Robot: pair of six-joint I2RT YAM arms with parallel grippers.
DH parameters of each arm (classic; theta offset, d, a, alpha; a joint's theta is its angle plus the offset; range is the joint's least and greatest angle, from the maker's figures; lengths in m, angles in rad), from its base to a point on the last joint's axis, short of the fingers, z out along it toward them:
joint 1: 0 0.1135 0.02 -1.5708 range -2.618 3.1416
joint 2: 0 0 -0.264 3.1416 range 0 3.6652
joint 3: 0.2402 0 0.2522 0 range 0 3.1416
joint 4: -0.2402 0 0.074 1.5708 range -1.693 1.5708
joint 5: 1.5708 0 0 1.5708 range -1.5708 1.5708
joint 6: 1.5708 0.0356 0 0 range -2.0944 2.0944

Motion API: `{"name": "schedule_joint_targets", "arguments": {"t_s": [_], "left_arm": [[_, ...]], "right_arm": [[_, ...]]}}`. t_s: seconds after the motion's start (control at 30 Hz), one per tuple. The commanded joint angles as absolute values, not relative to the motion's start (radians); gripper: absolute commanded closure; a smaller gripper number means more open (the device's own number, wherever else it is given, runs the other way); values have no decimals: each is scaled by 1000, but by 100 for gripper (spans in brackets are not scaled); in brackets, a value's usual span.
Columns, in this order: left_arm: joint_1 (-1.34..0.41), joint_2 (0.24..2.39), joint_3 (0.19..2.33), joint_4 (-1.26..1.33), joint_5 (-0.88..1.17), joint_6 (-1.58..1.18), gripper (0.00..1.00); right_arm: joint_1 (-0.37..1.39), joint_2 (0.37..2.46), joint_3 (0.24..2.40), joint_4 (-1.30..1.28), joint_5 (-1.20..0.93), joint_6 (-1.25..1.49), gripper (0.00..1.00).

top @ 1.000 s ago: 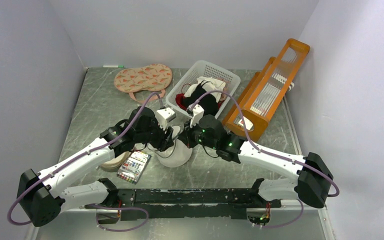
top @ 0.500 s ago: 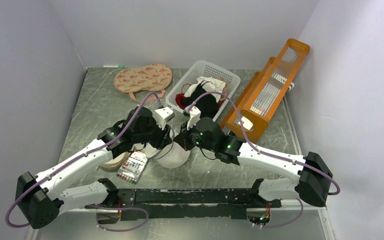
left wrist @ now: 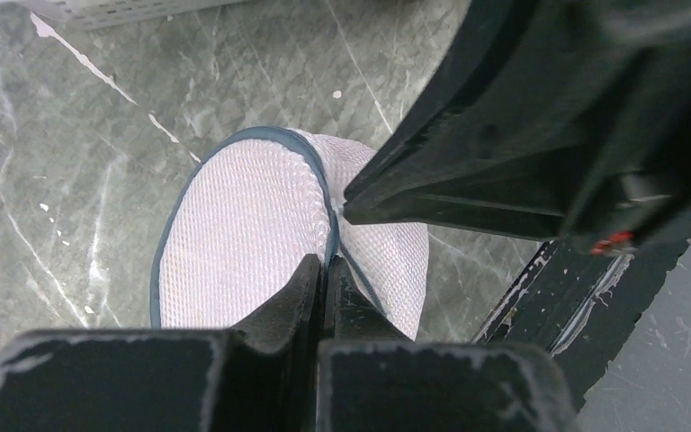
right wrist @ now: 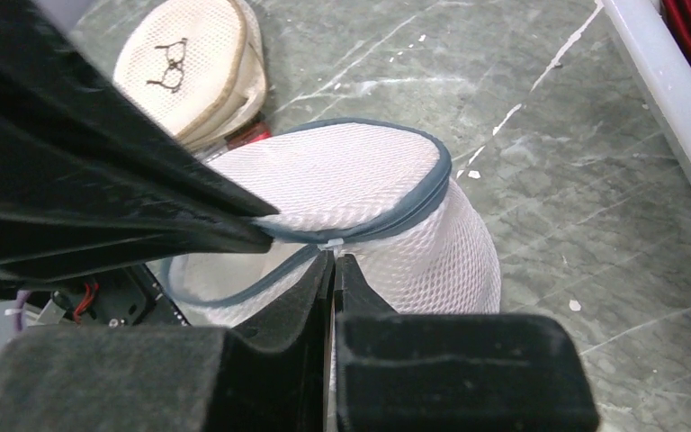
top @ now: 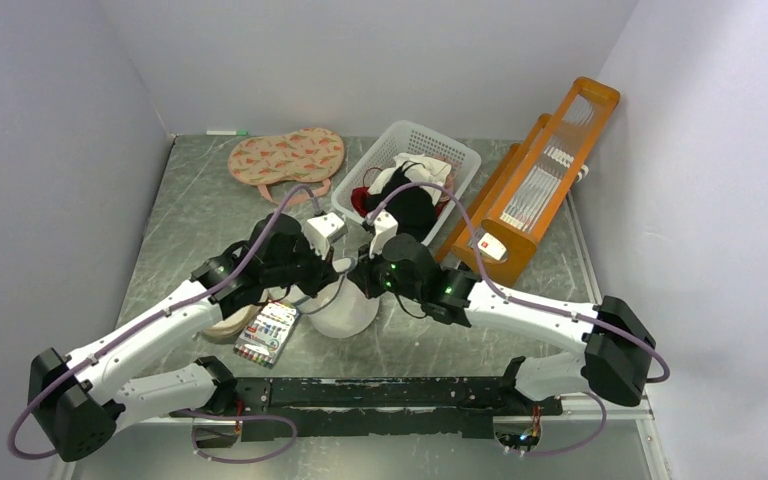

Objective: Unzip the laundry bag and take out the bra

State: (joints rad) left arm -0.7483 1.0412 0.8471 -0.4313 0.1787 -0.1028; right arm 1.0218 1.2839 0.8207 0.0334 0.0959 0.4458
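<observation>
The laundry bag (top: 348,310) is a white mesh dome with a dark zipper rim, standing between the two arms near the table's front. My left gripper (left wrist: 327,263) is shut on the rim (left wrist: 328,216) from one side. My right gripper (right wrist: 335,258) is shut on the rim at a small white tab (right wrist: 331,244) from the other side. In the top view the left gripper (top: 337,272) and the right gripper (top: 359,278) meet over the bag. Beside the right jaws the rim (right wrist: 234,292) gapes and shows a pale inside. The bra is hidden.
A white basket (top: 457,160) holding black, white and red garments stands behind the bag. An orange wooden frame (top: 535,180) leans at the right. A watermelon-print pouch (top: 287,157) lies at the back left. A beige round mesh case and a paint set (top: 268,335) lie left of the bag.
My left gripper has shut on the bag's rim. Both wrists and the bag have shifted a little to the left, and the bag now stands more bunched up.
</observation>
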Motion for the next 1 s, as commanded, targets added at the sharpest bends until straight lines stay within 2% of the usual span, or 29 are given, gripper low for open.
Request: {"name": "schedule_joint_targets", "arguments": {"t_s": [0.0, 0.17, 0.37, 0.6, 0.97], "left_arm": [[-743, 981, 847, -382, 186, -94, 93], [-744, 935, 837, -359, 209, -87, 93], [-744, 879, 825, -342, 196, -85, 93], [-743, 860, 820, -333, 180, -85, 93], [-745, 872, 816, -329, 172, -79, 93]], "right_arm": [[1009, 1326, 865, 23, 148, 429, 100], [961, 1334, 874, 19, 183, 429, 100], [871, 1345, 862, 27, 118, 403, 100], [871, 1303, 811, 126, -42, 362, 100], [871, 1275, 805, 131, -44, 350, 100]]}}
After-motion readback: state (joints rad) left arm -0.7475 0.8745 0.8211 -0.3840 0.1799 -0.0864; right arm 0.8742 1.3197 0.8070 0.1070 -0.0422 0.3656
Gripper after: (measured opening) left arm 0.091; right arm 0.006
